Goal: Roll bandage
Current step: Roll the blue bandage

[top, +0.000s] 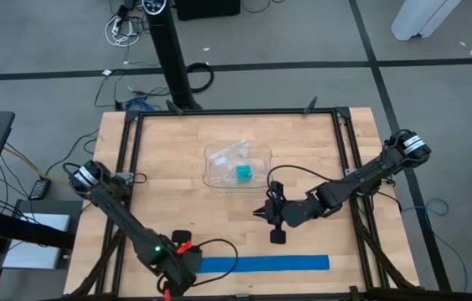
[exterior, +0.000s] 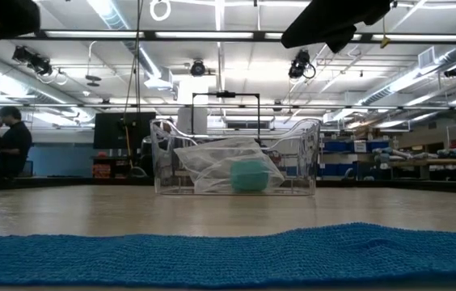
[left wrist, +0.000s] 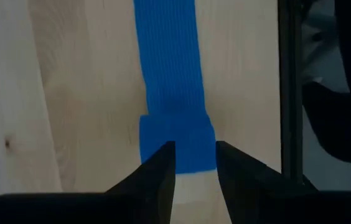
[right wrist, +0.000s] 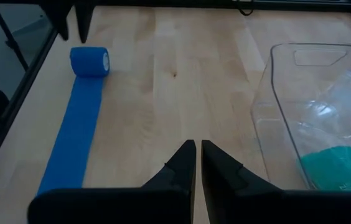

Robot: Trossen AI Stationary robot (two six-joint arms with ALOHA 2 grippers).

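Blue bandage (top: 265,264) lay flat along the table's (top: 169,150) near edge, its long axis running from the left gripper (left wrist: 194,163) toward the right side, one end already wound into a small roll. That roll sat directly ahead of the left jaws, which stood parted and gripped nothing. The right gripper (right wrist: 197,155), fingers nearly together and empty, hovered well apart beside the clear tray (top: 261,155) holding a teal block (top: 243,173).
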